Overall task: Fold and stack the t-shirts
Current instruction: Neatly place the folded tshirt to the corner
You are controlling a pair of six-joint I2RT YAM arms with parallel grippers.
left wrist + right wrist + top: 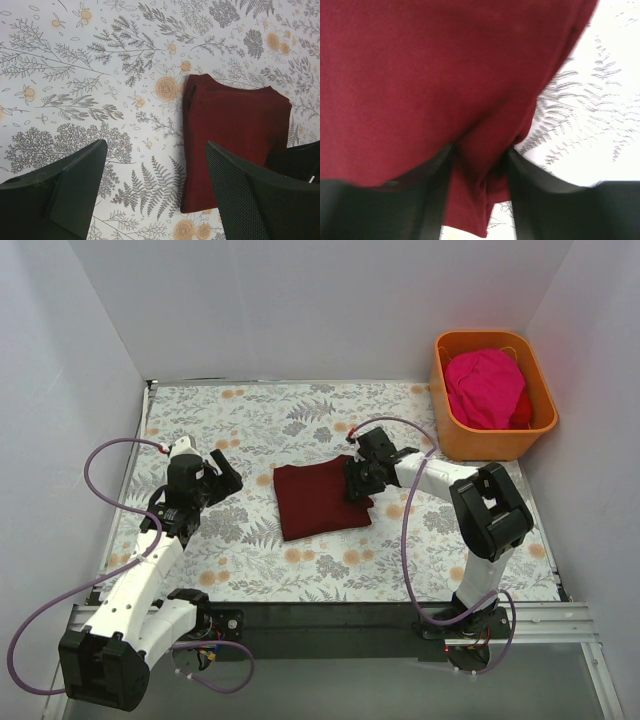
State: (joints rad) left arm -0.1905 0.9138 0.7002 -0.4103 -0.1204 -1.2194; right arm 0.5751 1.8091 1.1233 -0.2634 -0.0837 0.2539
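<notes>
**Right gripper pinching the folded maroon shirt**

We see the dark maroon cloth t-shirt (320, 501), folded into a rectangle, lying at the centre of the floral-patterned table (250, 420). At its 3 o'clock edge our right gripper (358, 483) pinches a fold of the cloth between its jaws. Our left gripper (226, 477), at the shirt's 9 o'clock and apart from it, stands with jaws wide and empty. The bright magenta-pink t-shirt (485, 388) sits crumpled in the orange plastic tub (447, 420) at 1 o'clock.
</notes>
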